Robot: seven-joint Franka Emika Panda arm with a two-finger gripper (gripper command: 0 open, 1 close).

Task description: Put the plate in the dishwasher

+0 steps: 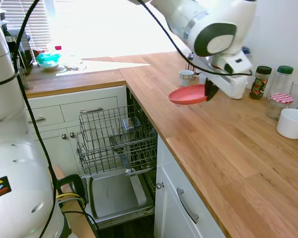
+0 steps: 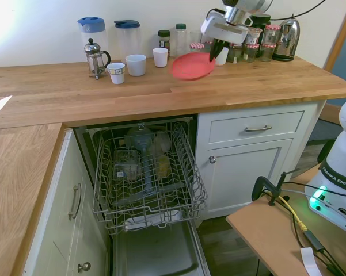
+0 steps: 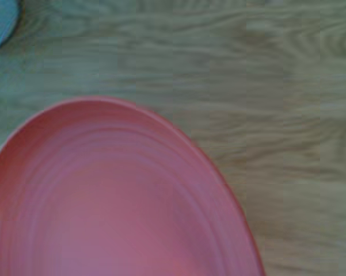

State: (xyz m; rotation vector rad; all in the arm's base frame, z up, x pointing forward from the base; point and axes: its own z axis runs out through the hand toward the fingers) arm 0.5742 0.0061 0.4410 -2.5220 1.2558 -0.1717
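Plate (image 2: 193, 65) (coral-pink, round, shallow-rimmed) hangs tilted above the counter (image 2: 161, 92), clamped in the gripper (image 2: 217, 50).

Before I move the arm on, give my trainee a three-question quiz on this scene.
1. True or false: the plate lies flat on the wooden counter.
2. Where does the gripper hold the plate: A) centre, B) rim, C) underside?
3. What stands pulled out of the dishwasher over its open door?

Key: 1. False; it is lifted and tilted above the counter, seen in both exterior views. 2. B; the fingers pinch the rim. 3. The grey wire rack, which holds a few items.
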